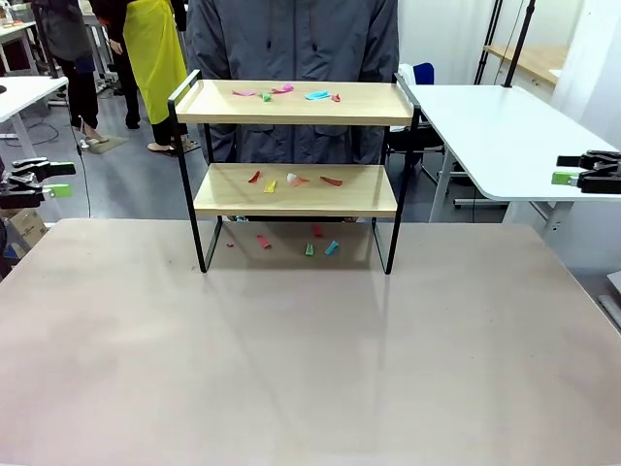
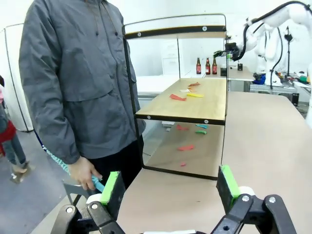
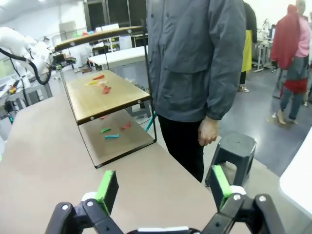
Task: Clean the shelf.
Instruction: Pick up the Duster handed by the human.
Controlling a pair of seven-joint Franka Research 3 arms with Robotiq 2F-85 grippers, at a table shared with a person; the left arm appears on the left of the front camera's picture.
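Observation:
The shelf (image 1: 291,115) stands at the far middle of the table, two light wooden boards in a thin black frame. Small coloured scraps lie on its top board (image 1: 317,95), on its lower board (image 1: 270,185) and on the table under it (image 1: 332,248). My left gripper (image 1: 58,180) hangs open off the table's left edge, and my right gripper (image 1: 565,170) hangs open off the right edge, both far from the shelf. The left wrist view has my open left gripper (image 2: 169,184) facing the shelf (image 2: 195,105) side-on. From the other side, my open right gripper (image 3: 163,185) faces the shelf (image 3: 97,100).
A person in a grey jacket (image 1: 291,39) stands right behind the shelf, with something teal in one hand (image 2: 92,180). A white table (image 1: 505,136) stands at the right, and a dark stool (image 3: 234,151) stands beside the person. The near tabletop (image 1: 310,359) is bare.

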